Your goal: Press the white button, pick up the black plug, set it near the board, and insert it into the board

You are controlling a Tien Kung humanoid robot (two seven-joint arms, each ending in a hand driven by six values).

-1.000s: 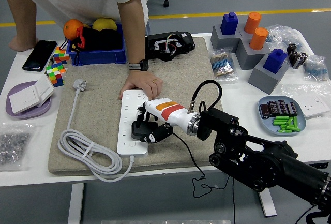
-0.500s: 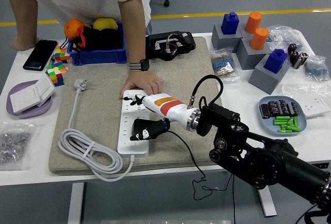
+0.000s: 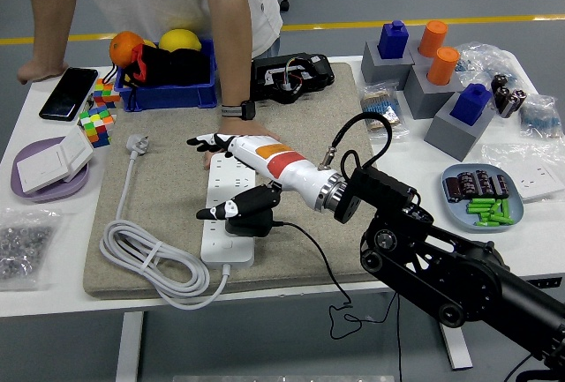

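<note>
The white power strip board (image 3: 217,243) lies on a grey mat (image 3: 159,197). The black plug (image 3: 246,224) stands in the strip near its front end, and its black cable (image 3: 328,287) runs off the table's near edge. My right hand (image 3: 199,179) is open, fingers spread over the strip, with the thumb (image 3: 221,211) just left of the plug and no grip on it. A person's hand (image 3: 217,154) presses the strip's far end, partly hidden behind my hand. My left arm is out of view.
The strip's white cord (image 3: 146,257) coils at the mat's left, with its plug (image 3: 135,144) further back. A blue bin (image 3: 168,91), a phone (image 3: 67,93), a purple plate (image 3: 40,186), grey blocks (image 3: 441,95) and a dish of parts (image 3: 481,197) surround the mat.
My right hand has opened and let go of the black plug, lifting up and to the left. The plug stays standing in the strip. The person still leans over the table.
</note>
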